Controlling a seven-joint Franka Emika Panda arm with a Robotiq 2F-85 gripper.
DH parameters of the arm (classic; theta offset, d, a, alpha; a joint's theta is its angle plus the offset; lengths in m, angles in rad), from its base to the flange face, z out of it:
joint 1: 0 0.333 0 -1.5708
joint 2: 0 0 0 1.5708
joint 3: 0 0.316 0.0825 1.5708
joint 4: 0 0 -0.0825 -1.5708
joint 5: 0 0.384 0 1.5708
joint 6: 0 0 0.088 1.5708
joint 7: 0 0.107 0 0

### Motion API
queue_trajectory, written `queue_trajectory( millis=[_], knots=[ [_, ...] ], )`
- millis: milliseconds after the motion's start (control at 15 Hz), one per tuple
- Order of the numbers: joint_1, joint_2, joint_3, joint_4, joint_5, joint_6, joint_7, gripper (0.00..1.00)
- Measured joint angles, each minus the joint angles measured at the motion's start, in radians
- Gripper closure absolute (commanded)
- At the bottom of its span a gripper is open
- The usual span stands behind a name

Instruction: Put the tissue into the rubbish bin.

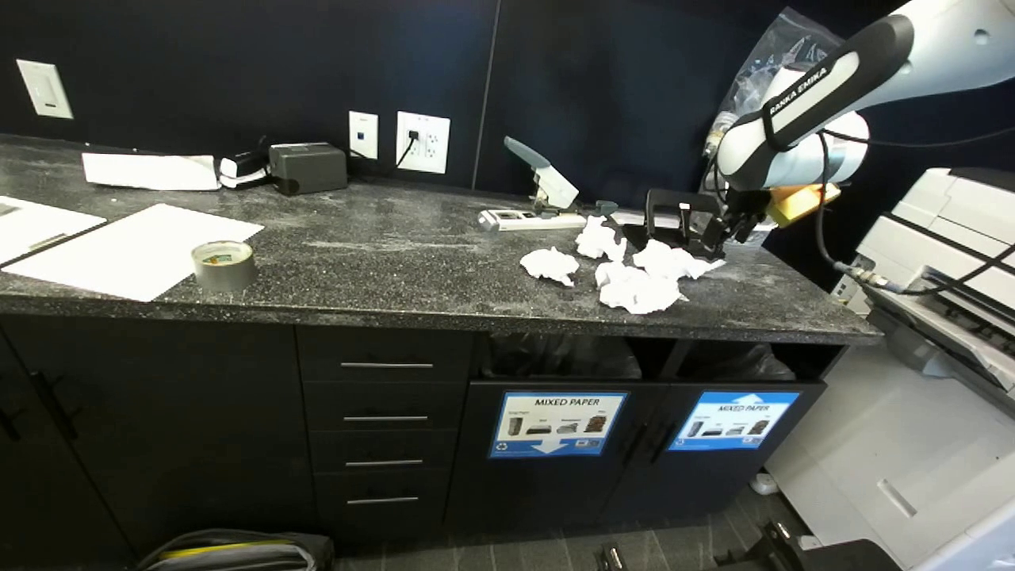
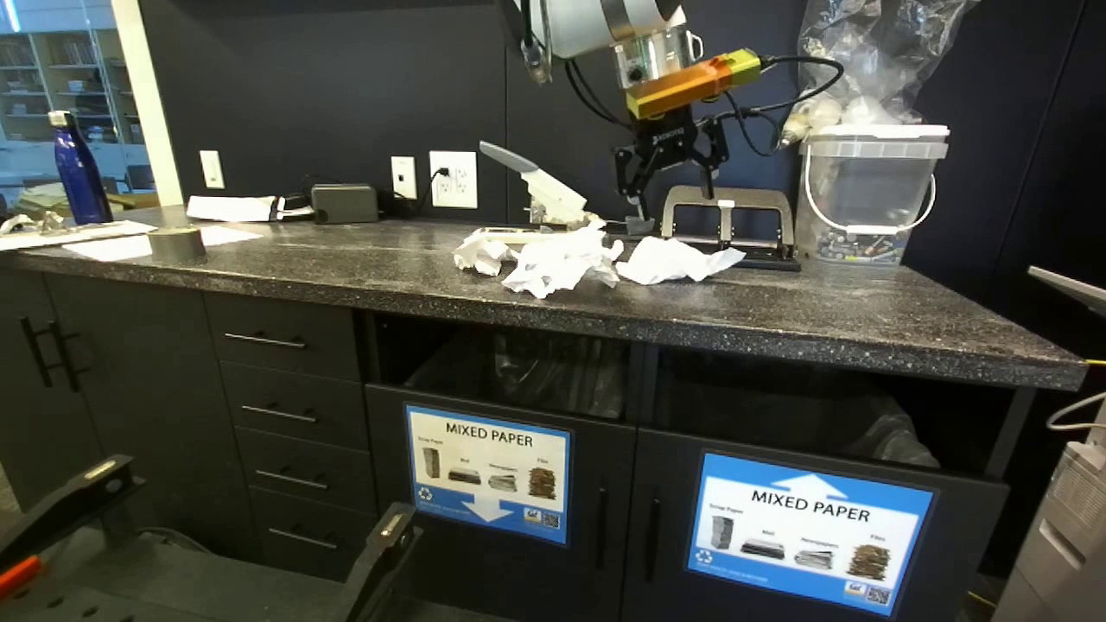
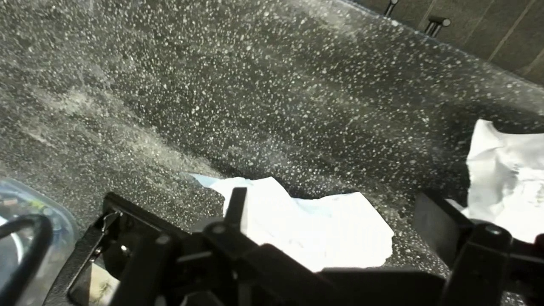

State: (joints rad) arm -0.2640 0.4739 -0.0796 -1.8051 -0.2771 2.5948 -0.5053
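Closest to the gripper (image 2: 675, 203), a white tissue (image 2: 678, 261) lies stretched along the counter (image 2: 847, 298), its long axis running roughly with the front edge and its thin, pinched tip pointing to the end where the clear tub (image 2: 873, 177) stands; its broad end faces the other crumpled tissues (image 2: 562, 261). It looks loosely scrunched, ragged in outline, with soft folds on top; in the wrist view it glares nearly flat white, a faint blue cast at the tip. The gripper hangs above the counter, apart from the tissue, its jaws spread wide, and from the wrist the tissue shows between them. Close behind, the hole punch (image 2: 752, 199) hems in the back side, and at the broad end a narrow strip of speckled counter parts it from its nearest neighbour. Toward the front edge, and in front of the tub, I see open countertop with room to move. Under that edge, in both exterior views, the rubbish bin (image 2: 955, 536) with the bluer sign (image 2: 808, 531) shows a wide, dark slot between countertop and door panel.
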Motion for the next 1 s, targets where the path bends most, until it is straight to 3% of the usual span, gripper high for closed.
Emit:
queue_trajectory(
  millis=[467, 1000],
  knots=[
    [-0.082, 0.25, 0.114, 0.359, 0.137, -0.158, -0.324, 0.0],
    [-0.078, 0.467, 0.138, 0.722, 0.215, -0.441, -0.438, 0.0]
  ],
)
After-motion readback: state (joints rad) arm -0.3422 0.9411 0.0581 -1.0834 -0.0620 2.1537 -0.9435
